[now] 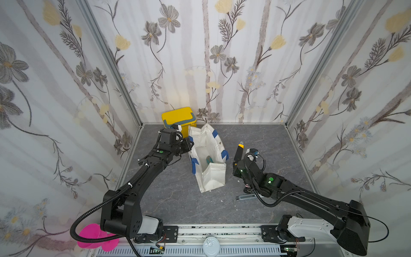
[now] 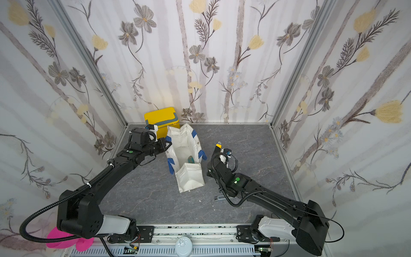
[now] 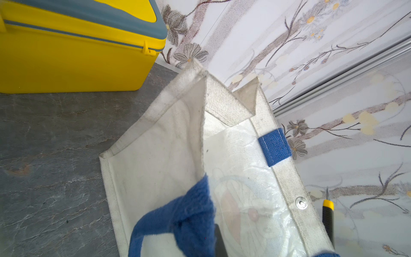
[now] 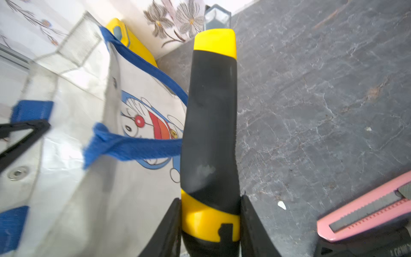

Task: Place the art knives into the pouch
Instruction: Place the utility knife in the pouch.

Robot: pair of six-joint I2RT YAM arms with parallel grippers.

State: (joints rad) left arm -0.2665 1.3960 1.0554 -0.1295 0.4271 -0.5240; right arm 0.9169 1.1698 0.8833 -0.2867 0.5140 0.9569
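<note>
Our right gripper (image 1: 236, 160) clamps the knife (image 1: 239, 150) by its tail, just beside the pouch (image 1: 213, 178), long axis aimed at the back wall (image 1: 222, 66). Our left gripper (image 1: 189, 142) is pinched tight on a strap (image 3: 189, 222). From the left wrist, we see the pouch rim hiding the knife's tail. From the right wrist, its blade tip is blurred.

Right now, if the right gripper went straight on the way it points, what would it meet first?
The way looks free: the right gripper, shut on the art knife, points alongside the pouch, not into it. Beyond it lies table, then probably the back wall; depth unclear.
</note>
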